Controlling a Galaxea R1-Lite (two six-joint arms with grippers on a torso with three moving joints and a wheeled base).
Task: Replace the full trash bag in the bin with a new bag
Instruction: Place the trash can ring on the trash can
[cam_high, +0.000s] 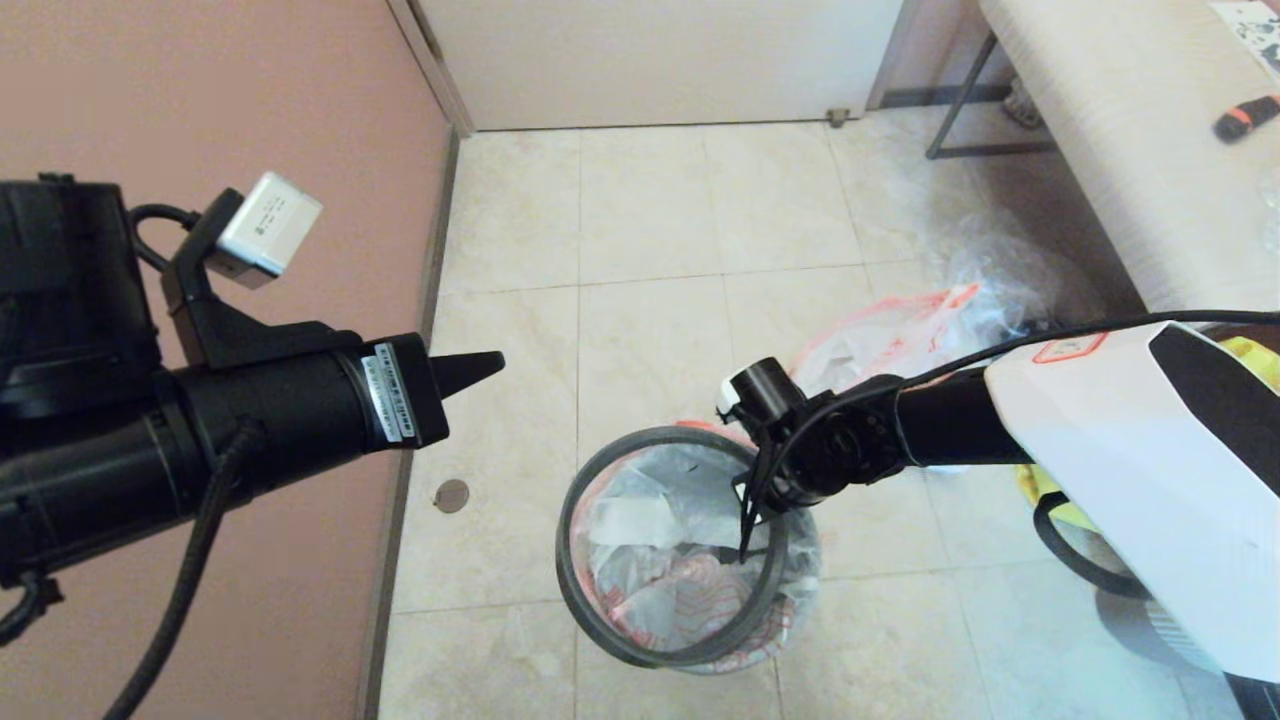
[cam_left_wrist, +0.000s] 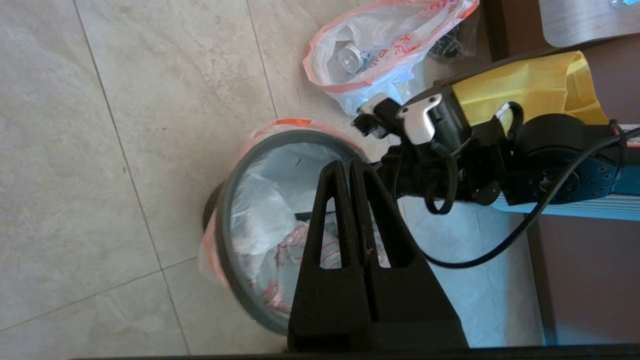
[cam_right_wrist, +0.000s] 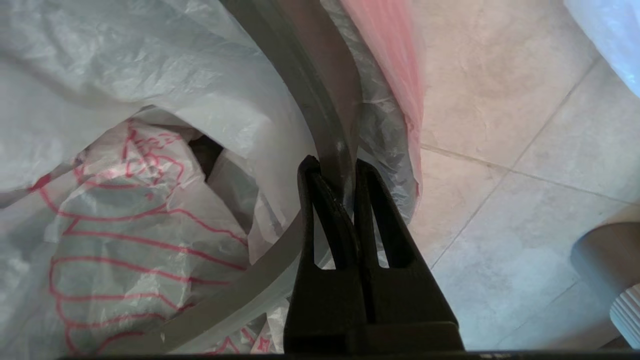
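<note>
Bin (cam_high: 800, 575) lined with the new bag (cam_high: 670, 560), its red drawings showing inside, stands on the tiled floor directly below the right gripper (cam_right_wrist: 334, 167), whose fingers pinch the dark-grey rim ring (cam_high: 575, 560) between their tips. Beyond those fingers, the full trash bag (cam_left_wrist: 380, 45) lies on the floor. Well apart to the side, the left gripper (cam_left_wrist: 347, 167) hovers clenched on nothing.

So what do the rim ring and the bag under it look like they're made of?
The rim ring: probably rigid plastic, dark grey and smooth, with a dull sheen. The new bag: thin white plastic film, crinkled and slightly see-through, with red line drawings.
</note>
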